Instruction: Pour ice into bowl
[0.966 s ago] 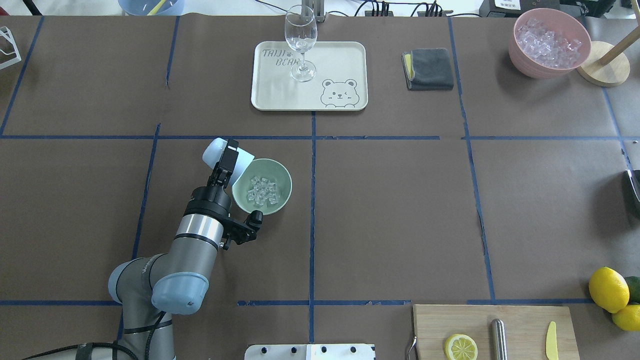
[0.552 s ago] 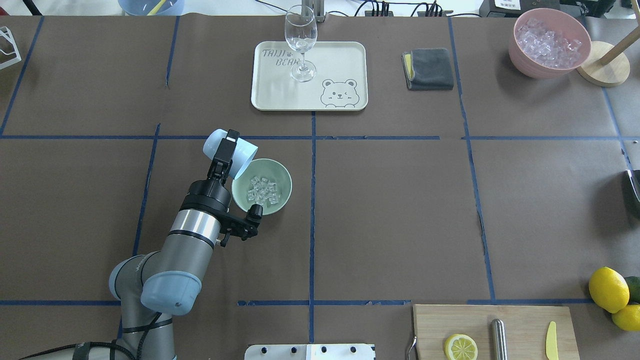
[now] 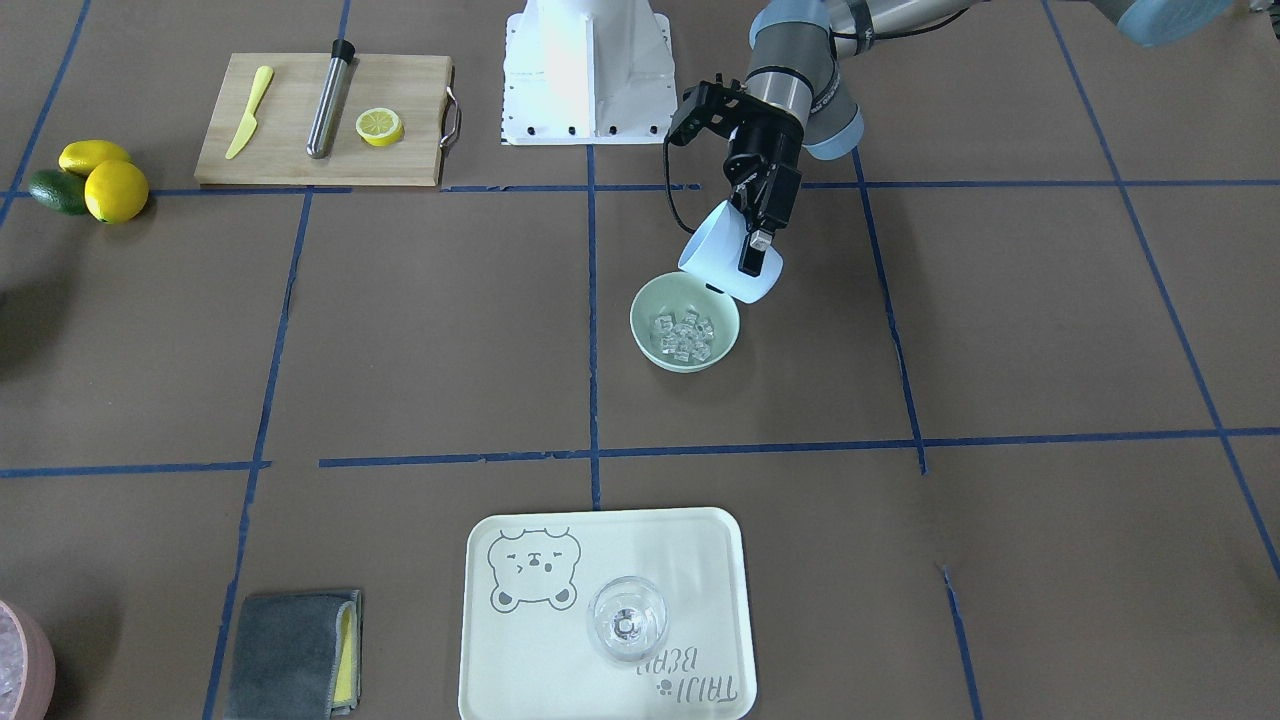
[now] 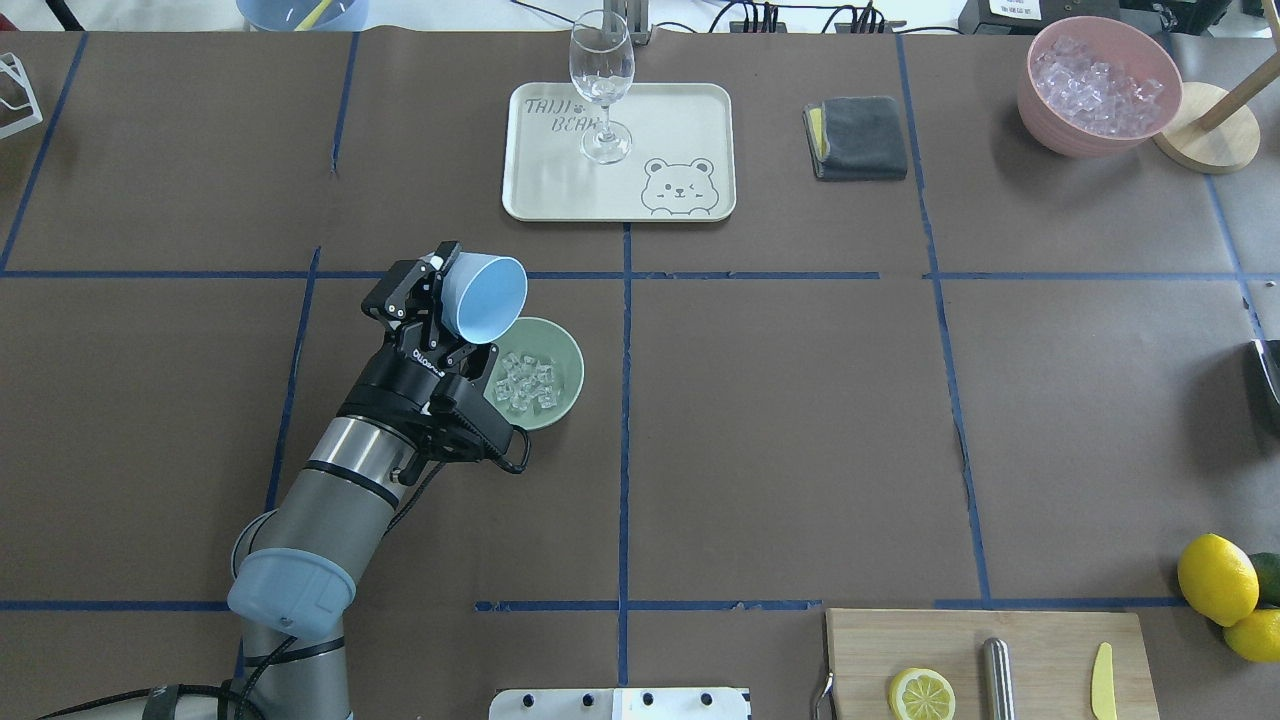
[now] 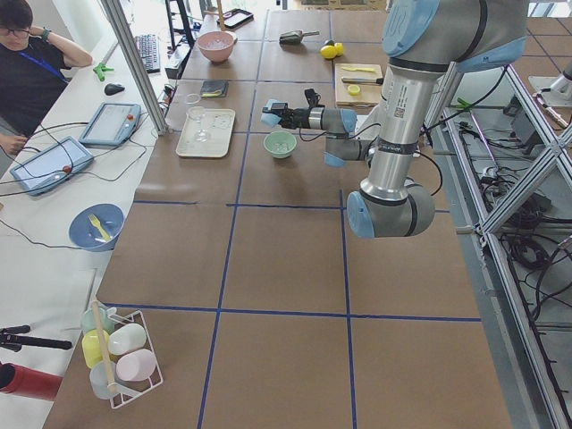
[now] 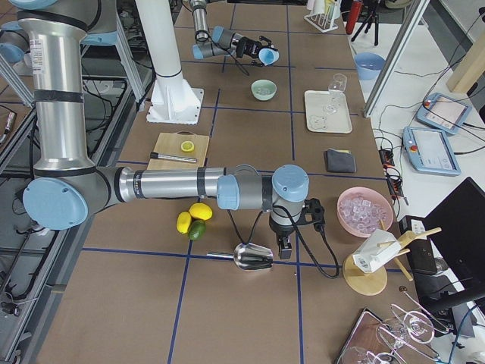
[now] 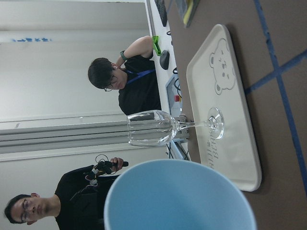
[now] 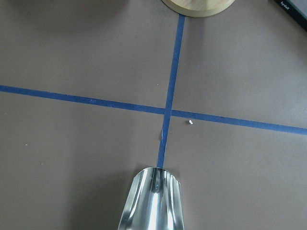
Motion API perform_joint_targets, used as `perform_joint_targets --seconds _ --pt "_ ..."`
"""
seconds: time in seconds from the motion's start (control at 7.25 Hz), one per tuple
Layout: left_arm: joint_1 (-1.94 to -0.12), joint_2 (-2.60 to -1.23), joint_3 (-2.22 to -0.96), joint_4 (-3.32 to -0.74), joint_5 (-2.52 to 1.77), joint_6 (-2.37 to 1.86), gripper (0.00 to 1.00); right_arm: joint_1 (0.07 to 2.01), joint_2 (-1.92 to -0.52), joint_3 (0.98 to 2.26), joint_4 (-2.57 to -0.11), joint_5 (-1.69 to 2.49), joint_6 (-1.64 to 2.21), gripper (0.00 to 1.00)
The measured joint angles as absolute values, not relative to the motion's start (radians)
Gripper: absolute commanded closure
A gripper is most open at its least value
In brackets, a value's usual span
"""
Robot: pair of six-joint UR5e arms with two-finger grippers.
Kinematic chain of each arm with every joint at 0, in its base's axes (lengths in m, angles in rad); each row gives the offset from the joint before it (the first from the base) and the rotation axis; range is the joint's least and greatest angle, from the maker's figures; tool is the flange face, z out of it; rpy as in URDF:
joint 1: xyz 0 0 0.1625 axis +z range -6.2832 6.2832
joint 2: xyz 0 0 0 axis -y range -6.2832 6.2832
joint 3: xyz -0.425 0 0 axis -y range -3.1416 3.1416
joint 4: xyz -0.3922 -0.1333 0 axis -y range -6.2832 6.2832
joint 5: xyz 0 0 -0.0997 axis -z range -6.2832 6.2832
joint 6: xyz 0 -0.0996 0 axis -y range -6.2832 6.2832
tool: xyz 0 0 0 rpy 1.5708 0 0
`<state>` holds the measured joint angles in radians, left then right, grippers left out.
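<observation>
The left gripper, jaws clamped on the tilted light blue cup, risked clipping the mint-green bowl and scattering ice. Whether the right gripper had its jaws closed could not be told.

A robotics lab: 2 industrial arms work a table papered brown and gridded with blue tape; aluminium framing stands alongside; an operator sits by control tablets; cables trail.

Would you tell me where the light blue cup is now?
The light blue cup hangs left of centre in the overhead view, tilted in the left pincer, partly above the bowl.
</observation>
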<state>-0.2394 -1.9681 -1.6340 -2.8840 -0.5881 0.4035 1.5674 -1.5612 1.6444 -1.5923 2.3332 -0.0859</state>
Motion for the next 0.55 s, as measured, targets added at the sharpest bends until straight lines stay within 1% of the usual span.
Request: perform_joint_targets --seconds 0.55 --pt "-0.215 -1.985 -1.666 -3.055 -0.674 -0.474 1.0 1.568 -1.557 1.645 -1.591 2.333 -0.085 0.0"
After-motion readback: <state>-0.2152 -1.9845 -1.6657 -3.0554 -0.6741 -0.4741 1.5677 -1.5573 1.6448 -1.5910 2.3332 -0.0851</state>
